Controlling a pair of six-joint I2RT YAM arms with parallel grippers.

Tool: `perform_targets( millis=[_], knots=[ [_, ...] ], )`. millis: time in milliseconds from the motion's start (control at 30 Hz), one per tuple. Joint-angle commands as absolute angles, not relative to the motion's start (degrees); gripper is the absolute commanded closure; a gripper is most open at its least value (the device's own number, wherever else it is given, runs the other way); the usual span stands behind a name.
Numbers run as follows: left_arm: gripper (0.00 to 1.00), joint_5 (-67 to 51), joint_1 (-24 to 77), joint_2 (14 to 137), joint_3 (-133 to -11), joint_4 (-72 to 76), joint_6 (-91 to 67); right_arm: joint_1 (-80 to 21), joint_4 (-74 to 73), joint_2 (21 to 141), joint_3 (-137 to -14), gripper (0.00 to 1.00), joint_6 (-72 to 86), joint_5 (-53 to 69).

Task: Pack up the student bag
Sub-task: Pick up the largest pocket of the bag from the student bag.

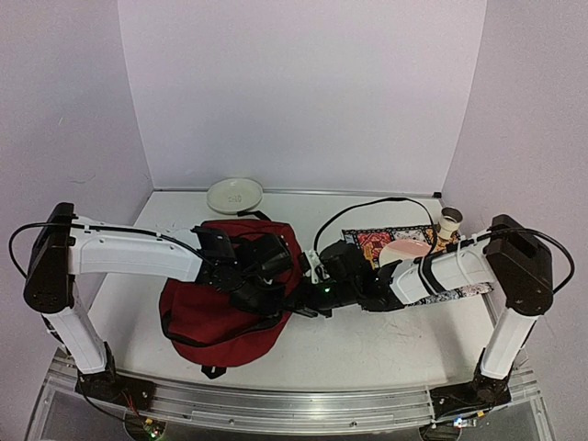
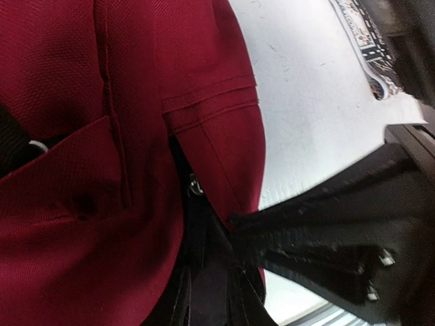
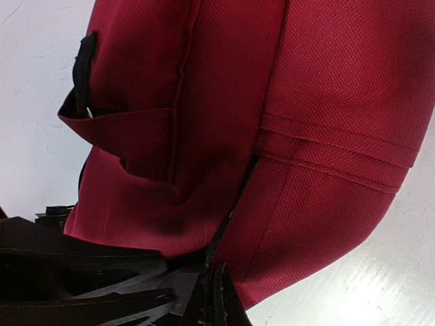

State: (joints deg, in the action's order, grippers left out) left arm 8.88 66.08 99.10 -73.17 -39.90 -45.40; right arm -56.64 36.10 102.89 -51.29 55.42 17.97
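The student bag [image 1: 220, 308], dark red with black straps, lies on the table left of centre. Both grippers meet at its right edge. My right gripper [image 1: 310, 296] is shut, its fingertips [image 3: 219, 299] pinched together on the black zip line [image 3: 234, 204] at the bag's [image 3: 326, 88] lower seam. My left gripper [image 1: 276, 292] points into the dark zip gap [image 2: 194, 187] of the bag [image 2: 81, 102]. Its dark fingers [image 2: 178, 299] blend with the black band, so their spacing is unclear. The right arm [image 2: 340, 251] crosses close beside them.
A white bowl [image 1: 235, 195] stands at the back by the wall. A patterned cloth mat with a pink thing [image 1: 404, 250] on it lies under the right arm, and a small white cylinder [image 1: 450, 220] stands behind. The patterned cloth mat's edge [image 2: 363, 41] shows in the left wrist view.
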Motion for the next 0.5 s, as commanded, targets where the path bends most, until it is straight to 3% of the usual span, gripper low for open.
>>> perform_targets(
  millis=[0, 467],
  knots=[
    [0.79, 11.33, 66.16, 101.21, -74.29, -37.55, -46.47, -56.68, 39.29, 101.87, -51.39, 1.00, 55.83, 19.92],
    [0.78, 13.43, 66.16, 104.71, -72.66, -35.48, -46.58, -56.69, 39.46, 102.56, -52.47, 1.00, 55.63, 20.96]
  ],
)
